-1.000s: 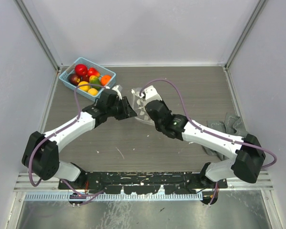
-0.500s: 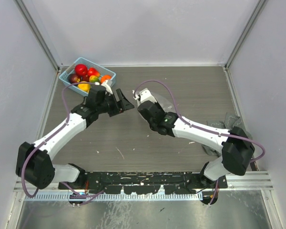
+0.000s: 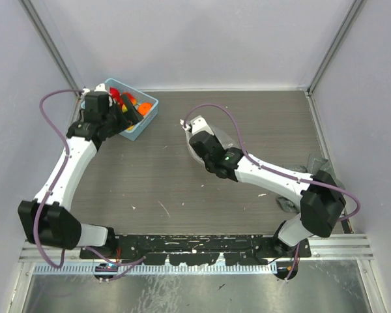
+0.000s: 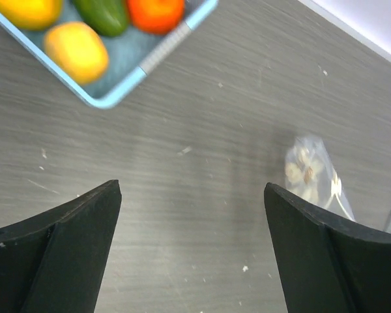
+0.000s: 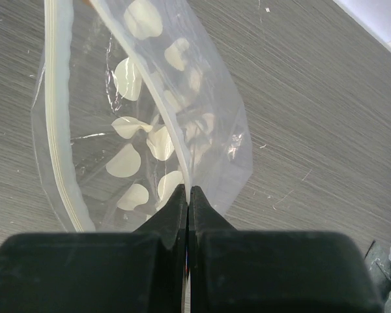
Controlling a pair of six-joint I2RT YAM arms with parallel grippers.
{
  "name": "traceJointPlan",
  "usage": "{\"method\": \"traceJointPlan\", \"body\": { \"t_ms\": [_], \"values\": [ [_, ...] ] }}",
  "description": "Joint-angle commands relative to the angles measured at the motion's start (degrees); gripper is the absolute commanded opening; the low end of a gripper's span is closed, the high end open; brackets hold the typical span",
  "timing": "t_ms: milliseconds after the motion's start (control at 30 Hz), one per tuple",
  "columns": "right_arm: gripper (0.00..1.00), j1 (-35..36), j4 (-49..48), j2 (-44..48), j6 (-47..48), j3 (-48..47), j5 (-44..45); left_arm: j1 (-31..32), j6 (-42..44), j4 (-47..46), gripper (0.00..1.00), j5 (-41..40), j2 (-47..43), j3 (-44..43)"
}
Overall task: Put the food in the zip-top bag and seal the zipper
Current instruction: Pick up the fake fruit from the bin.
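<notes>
The right wrist view alone shows the zipper, a pale strip down one edge of the zip-top bag. From above, the clear pouch is hard to make out. The left wrist view shows the food up close: yellow, green and orange pieces lie in a corner of the light-blue basket. In that view the bag is a small crumpled shape well apart from the basket.

The left gripper hangs at the basket's edge with its fingers spread wide, holding nothing. The right gripper, well away from the basket, has its fingers pressed together on a fold of the bag's film.

The table is dark grey wood-grain flecked with white. Crumpled clear plastic lies at the side far from the basket. Pale walls enclose the table.
</notes>
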State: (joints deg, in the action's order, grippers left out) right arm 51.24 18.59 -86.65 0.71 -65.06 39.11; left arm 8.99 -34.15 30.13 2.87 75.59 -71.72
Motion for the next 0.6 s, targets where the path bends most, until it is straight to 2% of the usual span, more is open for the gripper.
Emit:
{"method": "traceJointPlan", "body": {
  "t_ms": [0,233,400,567],
  "values": [
    [0.0,-1.0,-1.1,-0.1,-0.5,-3.1,-2.2,-2.9,4.4,3.3,0.92,-5.0,8.0,-7.7],
    [0.0,-1.7,-1.8,-1.1,-0.8,-2.8,-3.2,-4.2,4.7,4.3,0.91,-7.2,23.1,-20.0],
    [0.0,-1.8,-2.3,-1.8,-1.3,-2.4,-3.3,-4.7,6.0,7.5,0.88,-8.6,35.9,-31.8],
    [0.0,-1.9,-3.4,-1.9,-1.3,-1.6,-4.3,-5.4,6.7,7.7,0.8,-11.5,44.6,-40.0]
  ]
}}
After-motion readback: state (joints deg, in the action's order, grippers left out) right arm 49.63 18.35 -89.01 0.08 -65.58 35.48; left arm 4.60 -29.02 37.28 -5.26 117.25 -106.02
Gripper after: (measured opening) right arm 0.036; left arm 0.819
